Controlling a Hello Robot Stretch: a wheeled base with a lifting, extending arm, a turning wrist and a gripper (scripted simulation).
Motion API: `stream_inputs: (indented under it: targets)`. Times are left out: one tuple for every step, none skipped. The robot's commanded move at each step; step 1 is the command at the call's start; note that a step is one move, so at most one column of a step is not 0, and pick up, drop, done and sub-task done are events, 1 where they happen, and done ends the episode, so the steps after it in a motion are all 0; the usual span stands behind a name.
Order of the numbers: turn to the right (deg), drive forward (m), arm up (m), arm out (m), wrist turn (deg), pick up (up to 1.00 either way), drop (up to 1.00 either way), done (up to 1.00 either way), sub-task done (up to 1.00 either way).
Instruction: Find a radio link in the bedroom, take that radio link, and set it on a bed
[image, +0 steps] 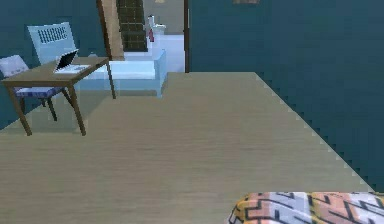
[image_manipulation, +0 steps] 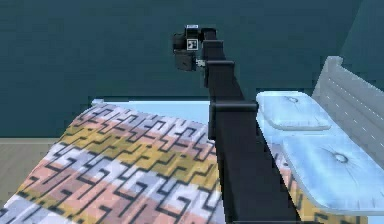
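Your arm (image_manipulation: 235, 130) stretches out across the bed (image_manipulation: 130, 160), running along the pillow end of the patterned cover toward the far edge. My reading is that it is held there because the bed is where the radio link has to end up. The gripper (image_manipulation: 183, 58) sits at the arm's far end, high against the dark teal wall (image_manipulation: 80, 50). You cannot tell how its fingers stand. That dark end is also too small to show whether it carries anything, so you cannot yet say where the radio link is.

Two pale blue pillows (image_manipulation: 293, 110) lie side by side along the headboard (image_manipulation: 350, 100), just beside the arm. They are soft and uneven, so the flat patterned cover looks the safer place to set something down.

Ahead of you a corner of the bed shows at the bottom edge. Across open floor stands a wooden desk (image: 55, 75) with a laptop (image: 66, 62) on its far corner and a chair (image: 25, 88) tucked at its side. A pale blue bed (image: 135, 72) stands by the doorway (image: 165, 30). Nothing stands between the arm and the cover.
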Motion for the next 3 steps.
stream_inputs:
  targets:
    - [0.0,0.0,-0.24,0.0,0.0,0.0,0.0,0.0,0.0]
    - [0.0,0.0,-0.32,0.0,0.0,0.0,0.0,0.0,0.0]
    - [0.0,0.0,0.0,0.0,0.0,0.0,1.0,0.0,0.0]
